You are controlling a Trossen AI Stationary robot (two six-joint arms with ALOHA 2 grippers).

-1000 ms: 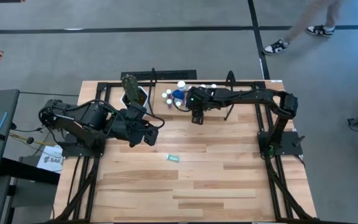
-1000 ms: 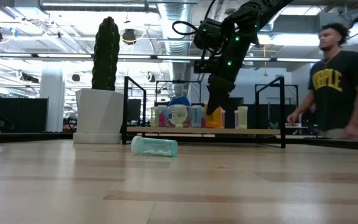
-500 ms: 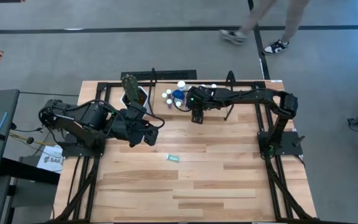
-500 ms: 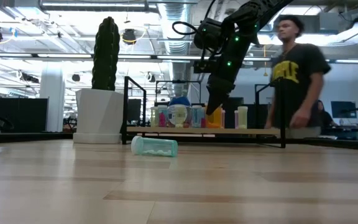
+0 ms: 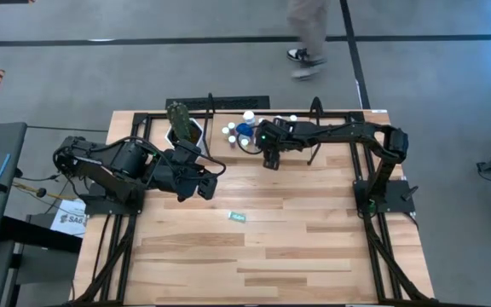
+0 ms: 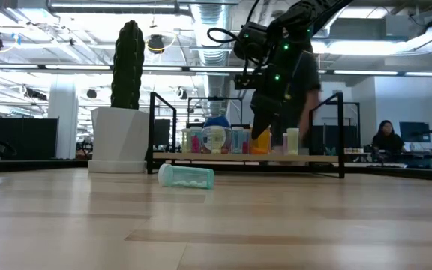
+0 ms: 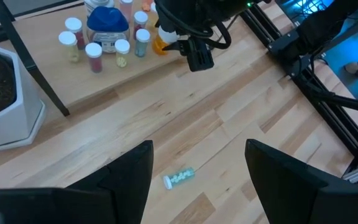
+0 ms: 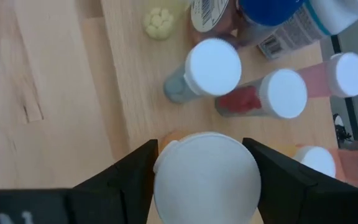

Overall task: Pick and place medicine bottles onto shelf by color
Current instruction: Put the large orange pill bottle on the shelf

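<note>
My right gripper [image 5: 268, 158] stands over the shelf [image 6: 306, 157] at the table's far edge, shut on an orange bottle [image 6: 259, 141] with a white cap. Several small white-capped bottles [image 7: 92, 50] and a larger blue one [image 7: 107, 22] stand on the shelf board beside it. A teal bottle [image 5: 238, 216] lies on its side on the tabletop, also seen in the low view [image 6: 187, 176]. My left gripper [image 5: 199, 183] hangs open and empty above the table's left middle. My right gripper pinches the orange bottle at its white cap [image 8: 207, 177], one finger on each side. The fingers come from above, pointing down. The bottle hangs upright below them at the shelf board; whether its base touches the board I cannot tell.
A white pot with a tall green cactus [image 6: 118, 139] stands at the shelf's left end. Black posts and rails [image 6: 341, 135] frame the shelf. A person [image 5: 307, 34] walks on the floor beyond the table's far edge. Bare planks lie around the teal bottle.
Neither gripper nor any bottle has visibly moved. A person has walked past behind the table's far edge, from right to left.
</note>
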